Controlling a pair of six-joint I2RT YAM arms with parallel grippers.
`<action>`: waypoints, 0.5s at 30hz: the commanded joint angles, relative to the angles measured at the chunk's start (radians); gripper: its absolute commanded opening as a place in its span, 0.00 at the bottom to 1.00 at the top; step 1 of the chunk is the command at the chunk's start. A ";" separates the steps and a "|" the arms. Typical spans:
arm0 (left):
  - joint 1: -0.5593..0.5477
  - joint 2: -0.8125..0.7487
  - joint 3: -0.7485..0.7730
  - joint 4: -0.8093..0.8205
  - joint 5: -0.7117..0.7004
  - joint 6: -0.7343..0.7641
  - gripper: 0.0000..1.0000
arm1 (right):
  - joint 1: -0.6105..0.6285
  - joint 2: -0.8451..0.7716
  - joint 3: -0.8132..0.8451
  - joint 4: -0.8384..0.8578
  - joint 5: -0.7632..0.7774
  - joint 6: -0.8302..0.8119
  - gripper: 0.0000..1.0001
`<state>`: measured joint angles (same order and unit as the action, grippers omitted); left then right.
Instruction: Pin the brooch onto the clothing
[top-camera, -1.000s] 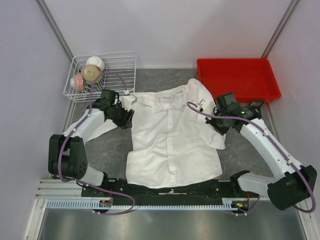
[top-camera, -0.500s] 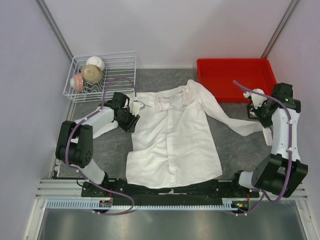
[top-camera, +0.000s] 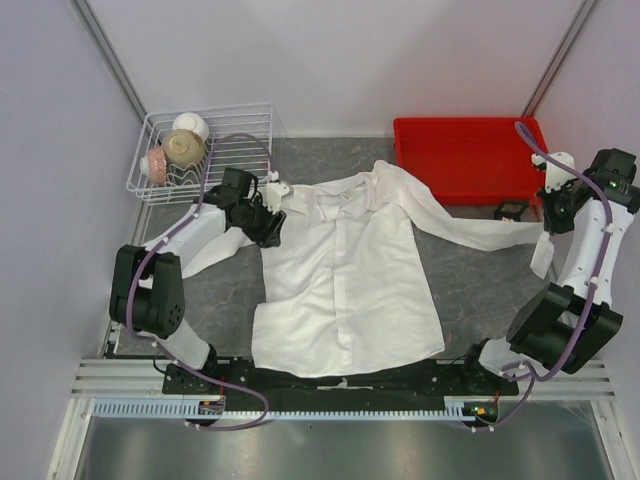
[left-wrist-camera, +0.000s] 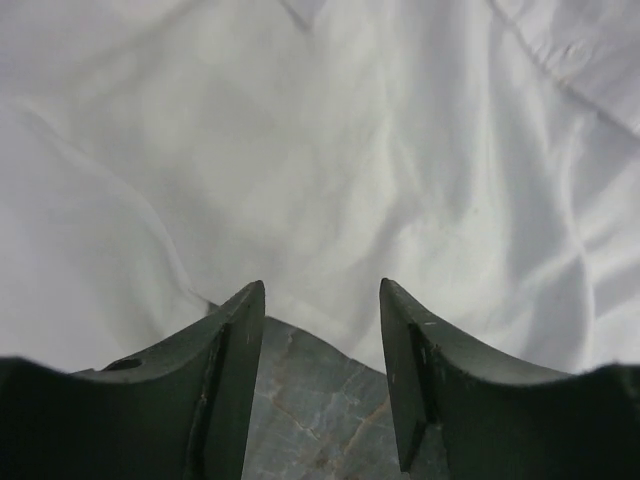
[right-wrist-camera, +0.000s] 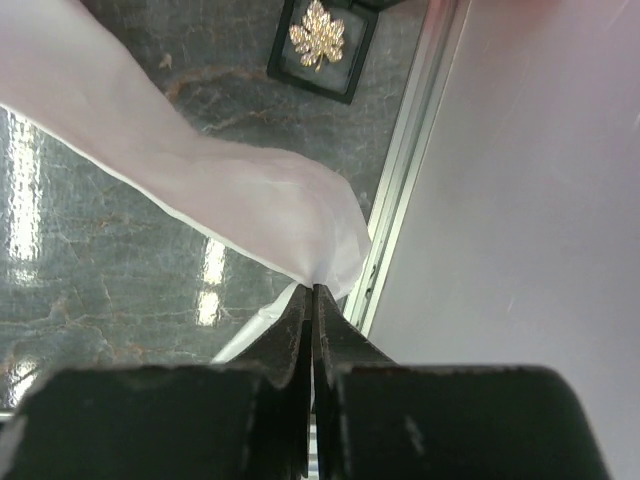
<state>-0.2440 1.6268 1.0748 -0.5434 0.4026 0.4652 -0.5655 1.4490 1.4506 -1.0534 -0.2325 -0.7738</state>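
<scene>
Top external: wire basket holds bowls | brooch in black box | left tool apart | right tool pinching shirt sleeve

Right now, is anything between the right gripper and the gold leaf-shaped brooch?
Yes: the right gripper is shut on the white thin-fabric shirt's sleeve, which spreads between it and the gold leaf-shaped metal brooch in its small black box.

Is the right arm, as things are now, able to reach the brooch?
Probably not yet. The brooch lies close by and uncovered in its black box, but the right end effector is shut on the shirt sleeve and would have to let go first.
</scene>
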 joint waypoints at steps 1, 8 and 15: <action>-0.026 0.016 0.213 0.069 0.127 0.000 0.58 | 0.003 -0.041 0.066 0.012 -0.035 0.037 0.00; -0.077 0.198 0.438 0.196 0.183 -0.053 0.66 | 0.006 -0.053 0.099 0.087 -0.073 0.114 0.00; -0.179 0.381 0.568 0.327 0.145 0.093 0.66 | 0.010 0.030 0.235 0.089 -0.103 0.174 0.00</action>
<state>-0.3641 1.9182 1.5475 -0.3206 0.5446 0.4675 -0.5602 1.4532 1.5963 -1.0065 -0.2886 -0.6544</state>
